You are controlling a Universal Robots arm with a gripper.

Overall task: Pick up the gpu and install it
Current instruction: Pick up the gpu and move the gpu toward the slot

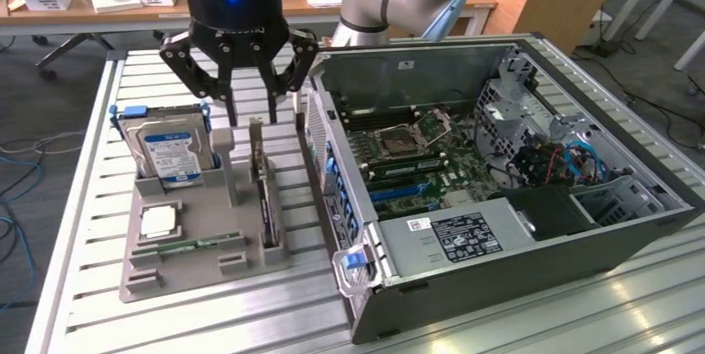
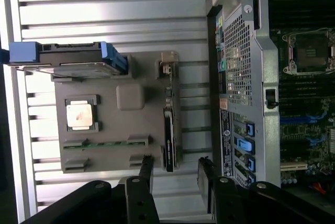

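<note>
The gpu [image 1: 263, 189] stands on its long edge in a slot of the grey holder [image 1: 187, 276], on the side nearest the computer case. From the wrist it reads as a thin dark strip [image 2: 168, 135] with its silver bracket [image 2: 167, 69] at the far end. My gripper [image 1: 253, 113] hangs open well above the card, one finger on each side of its line and apart from it. In the wrist view the gripper [image 2: 175, 179] shows its two dark fingers [image 2: 146, 174] spread, with nothing between them.
The holder also carries a silver hard drive with blue rails [image 1: 165, 149], a CPU [image 1: 160, 220] and a green memory stick [image 1: 190, 246]. The open computer case [image 1: 617, 197] lies close beside the holder, its motherboard [image 1: 414, 156] exposed. All of it rests on a slatted metal table [image 1: 78, 205].
</note>
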